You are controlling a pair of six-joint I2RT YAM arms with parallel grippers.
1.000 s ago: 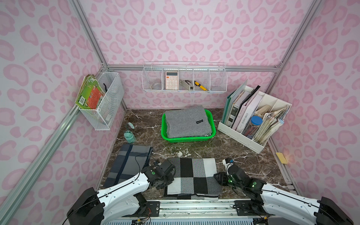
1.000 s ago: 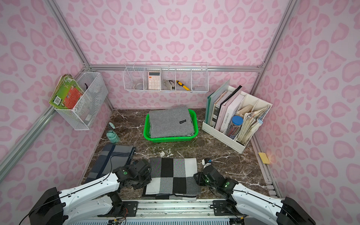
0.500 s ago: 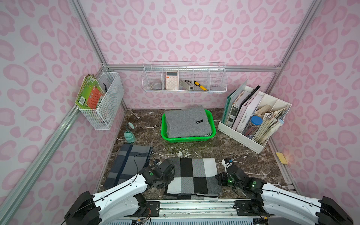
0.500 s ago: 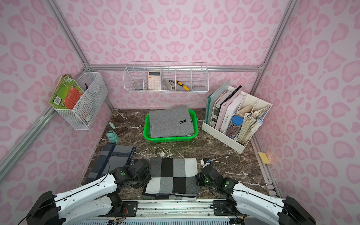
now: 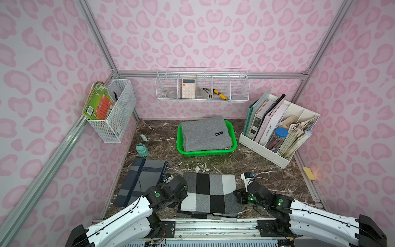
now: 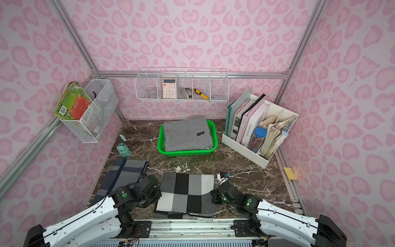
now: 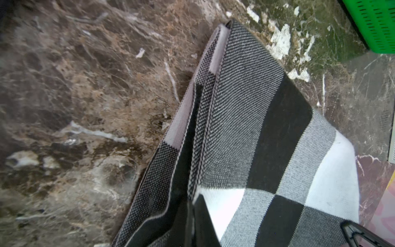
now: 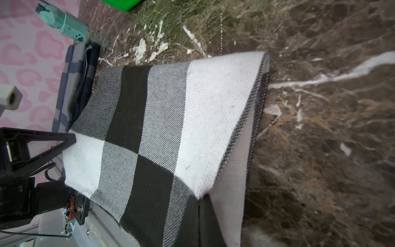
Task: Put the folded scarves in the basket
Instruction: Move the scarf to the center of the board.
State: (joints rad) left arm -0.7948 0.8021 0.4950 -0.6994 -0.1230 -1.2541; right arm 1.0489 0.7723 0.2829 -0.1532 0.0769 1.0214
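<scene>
The folded scarf [image 5: 208, 193] [image 6: 186, 192], checked in black, white and grey, lies at the front middle of the marble table. My left gripper [image 5: 183, 195] [image 7: 193, 224] is shut on its left edge. My right gripper [image 5: 236, 195] [image 8: 198, 222] is shut on its right edge. Both wrist views show the pinched edge raised a little off the table. The green basket [image 5: 205, 153] [image 6: 186, 152] stands behind the scarf, towards the back wall, with a folded grey cloth [image 5: 205, 133] filling it. A corner of the basket [image 7: 376, 25] shows in the left wrist view.
A dark plaid cloth [image 5: 141, 177] lies left of the scarf, under my left arm, with a teal bottle [image 5: 142, 149] behind it. A white file organiser [image 5: 277, 136] stands at the back right. Wire baskets [image 5: 202, 85] [image 5: 115, 111] hang on the walls.
Both grippers have shut on the scarf's side edges, which now bunch up slightly. The arms have hardly shifted.
</scene>
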